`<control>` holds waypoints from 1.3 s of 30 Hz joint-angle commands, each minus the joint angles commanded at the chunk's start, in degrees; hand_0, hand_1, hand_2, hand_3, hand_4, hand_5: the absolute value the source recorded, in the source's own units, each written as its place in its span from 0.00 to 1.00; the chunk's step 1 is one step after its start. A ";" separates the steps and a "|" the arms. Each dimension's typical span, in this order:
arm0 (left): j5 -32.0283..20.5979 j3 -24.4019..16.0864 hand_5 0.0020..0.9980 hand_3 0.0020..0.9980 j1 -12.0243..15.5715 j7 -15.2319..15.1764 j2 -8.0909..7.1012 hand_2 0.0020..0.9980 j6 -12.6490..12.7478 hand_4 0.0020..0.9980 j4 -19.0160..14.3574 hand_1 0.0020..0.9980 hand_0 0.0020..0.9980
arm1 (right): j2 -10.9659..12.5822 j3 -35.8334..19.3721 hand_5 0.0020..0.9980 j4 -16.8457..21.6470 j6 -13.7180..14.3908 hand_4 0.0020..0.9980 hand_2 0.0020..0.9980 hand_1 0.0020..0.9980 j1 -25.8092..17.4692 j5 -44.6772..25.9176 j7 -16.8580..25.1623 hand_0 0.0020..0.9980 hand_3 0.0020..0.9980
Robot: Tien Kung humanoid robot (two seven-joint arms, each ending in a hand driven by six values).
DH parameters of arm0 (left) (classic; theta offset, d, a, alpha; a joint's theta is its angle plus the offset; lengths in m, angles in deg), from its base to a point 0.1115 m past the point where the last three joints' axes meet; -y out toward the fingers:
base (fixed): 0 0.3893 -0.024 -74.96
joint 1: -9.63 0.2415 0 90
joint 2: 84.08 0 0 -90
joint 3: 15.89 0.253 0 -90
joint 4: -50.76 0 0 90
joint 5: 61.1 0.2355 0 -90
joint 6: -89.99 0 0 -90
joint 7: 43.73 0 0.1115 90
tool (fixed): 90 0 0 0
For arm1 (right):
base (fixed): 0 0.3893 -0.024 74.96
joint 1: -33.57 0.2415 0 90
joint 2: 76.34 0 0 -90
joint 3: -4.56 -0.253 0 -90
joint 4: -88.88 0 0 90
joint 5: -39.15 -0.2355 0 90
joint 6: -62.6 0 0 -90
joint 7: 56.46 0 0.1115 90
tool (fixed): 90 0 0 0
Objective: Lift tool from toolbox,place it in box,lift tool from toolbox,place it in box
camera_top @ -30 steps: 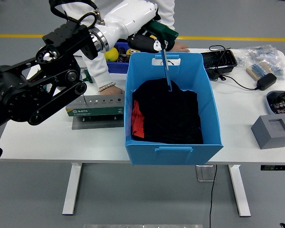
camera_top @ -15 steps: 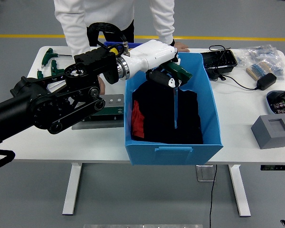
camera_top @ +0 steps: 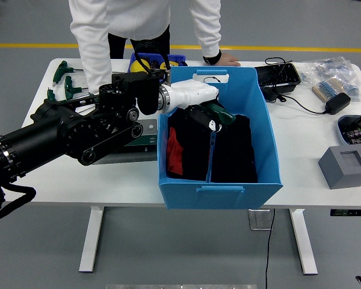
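Reaching into box (camera_top: 265,150), left hand (camera_top: 206,113) grips tool (camera_top: 210,155).

White table (camera_top: 72,186) on white legs, grey floor (camera_top: 36,253) under it. Blue box (camera_top: 219,189) sits at the middle, flush with the near edge, overhanging a bit. Left of it, a green case (camera_top: 143,133) on a grey plate (camera_top: 123,158). Far-left corner: green-handled keys (camera_top: 65,81). Behind the blue box, a darker blue bin (camera_top: 145,62). Right of the blue box: black tray (camera_top: 278,76) with a cable running to a black adapter (camera_top: 336,103), clear bags (camera_top: 332,66), a brush (camera_top: 326,88). Right edge: blue round case (camera_top: 355,129), grey block (camera_top: 345,166) just in front of it. Person's hand (camera_top: 226,59) rests on the far edge.
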 joint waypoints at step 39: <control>5.46 -9.03 0.86 0.83 2.76 -7.62 0.16 0.85 16.57 0.95 -1.36 0.72 0.67 | 0.25 0.90 0.67 -0.06 -0.01 0.78 0.69 0.63 0.13 -0.65 0.26 0.65 0.55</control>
